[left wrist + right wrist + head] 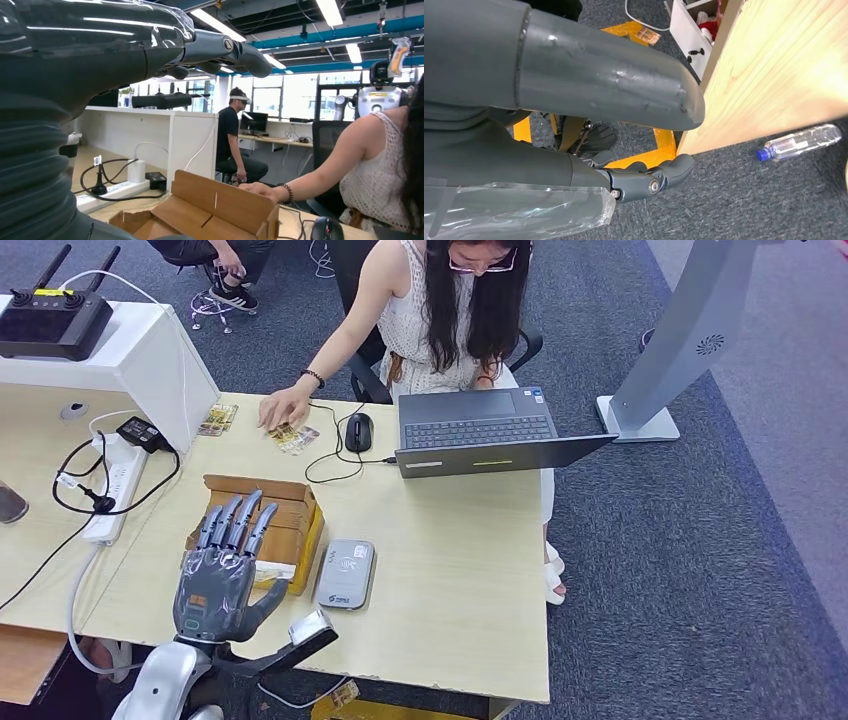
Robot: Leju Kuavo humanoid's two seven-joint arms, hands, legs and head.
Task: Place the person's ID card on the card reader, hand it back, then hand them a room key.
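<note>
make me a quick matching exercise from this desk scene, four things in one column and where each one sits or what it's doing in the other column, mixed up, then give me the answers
Things:
1. card reader
2. laptop
3. left robot hand
4. person's hand

Places or states:
A. open, at the desk's far edge in front of the seated person
B. resting on cards lying near the mouse
C. flat on the desk just right of the cardboard box
D. fingers spread, holding nothing, over the cardboard box

Pairs: 1-C, 2-A, 3-D, 4-B
</note>
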